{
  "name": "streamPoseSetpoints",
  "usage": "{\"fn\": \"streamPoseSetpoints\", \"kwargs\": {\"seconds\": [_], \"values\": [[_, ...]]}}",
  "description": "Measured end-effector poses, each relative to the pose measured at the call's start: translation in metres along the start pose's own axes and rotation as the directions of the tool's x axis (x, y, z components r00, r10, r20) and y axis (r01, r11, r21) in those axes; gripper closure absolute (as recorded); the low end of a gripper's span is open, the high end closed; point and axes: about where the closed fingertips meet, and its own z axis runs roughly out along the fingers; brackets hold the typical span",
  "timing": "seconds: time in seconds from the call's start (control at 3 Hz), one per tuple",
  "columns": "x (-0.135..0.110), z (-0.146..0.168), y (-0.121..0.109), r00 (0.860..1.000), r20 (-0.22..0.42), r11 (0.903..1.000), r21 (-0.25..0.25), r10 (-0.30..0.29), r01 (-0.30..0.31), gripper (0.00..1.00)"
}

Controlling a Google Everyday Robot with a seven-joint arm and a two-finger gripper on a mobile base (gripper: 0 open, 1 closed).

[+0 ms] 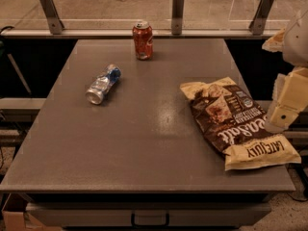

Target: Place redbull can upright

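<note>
grey table [144,148], slim silver-blue metal redbull can [102,84] lying at ten o'clock; beige gripper [285,110] at three, state unclear; probably best: grip mid-body, tip upright.

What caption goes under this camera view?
Redbull can lies tipped on the table; end effector hovers at right edge by chip bag.

One view — high over the table [144,148], looking down across it; pincer [285,110] at right edge
</note>
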Motion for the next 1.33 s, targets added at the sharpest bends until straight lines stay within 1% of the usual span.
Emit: {"fn": "streamPoseSetpoints", "kwargs": {"seconds": [0.33, 0.67, 1.0, 1.33], "values": [[0.000, 0.000, 0.000, 1.000, 0.000, 1.0000, 0.000, 0.000, 0.000, 0.00], [-0.013, 0.004, -0.003, 0.999, 0.035, 0.9998, -0.015, -0.009, 0.009, 0.00], [-0.063, 0.020, -0.015, 0.994, 0.109, 0.9986, -0.053, -0.002, 0.007, 0.00], [-0.136, 0.031, -0.032, 0.982, 0.182, 0.9954, -0.087, 0.057, -0.042, 0.00]]}}
